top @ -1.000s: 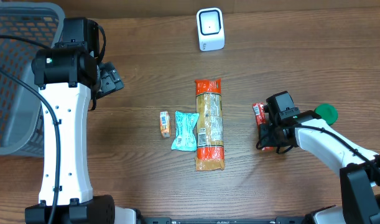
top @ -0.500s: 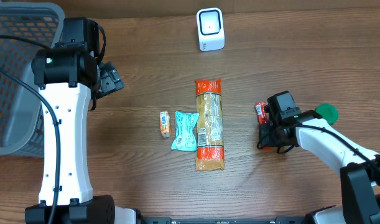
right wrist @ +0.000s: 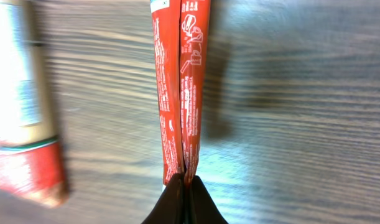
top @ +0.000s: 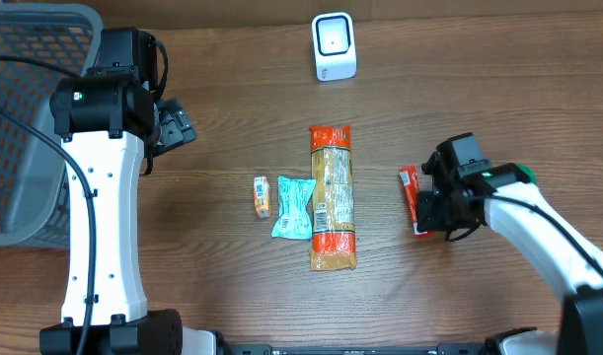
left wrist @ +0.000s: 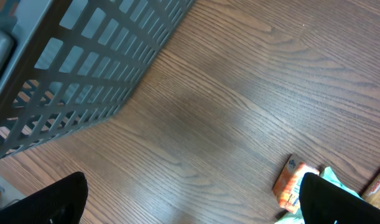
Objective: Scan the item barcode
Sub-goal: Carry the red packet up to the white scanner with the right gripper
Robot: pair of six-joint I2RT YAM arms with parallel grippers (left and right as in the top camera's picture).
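Note:
A slim red packet (top: pixel 411 192) hangs lengthwise from my right gripper (top: pixel 426 219), right of the table's middle. In the right wrist view the black fingertips are pinched shut (right wrist: pixel 185 185) on the packet's lower end (right wrist: pixel 183 81), and its printed side faces the camera. No barcode shows on it. A white scanner (top: pixel 334 46) stands at the back centre. My left gripper (top: pixel 178 126) is far off at the left, beside the basket. It hovers open (left wrist: pixel 193 199) over bare wood, its fingers (left wrist: pixel 53 202) wide apart.
A long orange pasta bag (top: pixel 332 197) lies mid-table, with a teal sachet (top: pixel 293 207) and a small orange box (top: pixel 262 195) on its left. A grey mesh basket (top: pixel 25 128) fills the far left. A green lid (top: pixel 519 177) peeks out behind the right arm.
My right gripper closed fully on the red packet and has risen a little, shifting right. The packet now stands straighter. The left arm has not moved.

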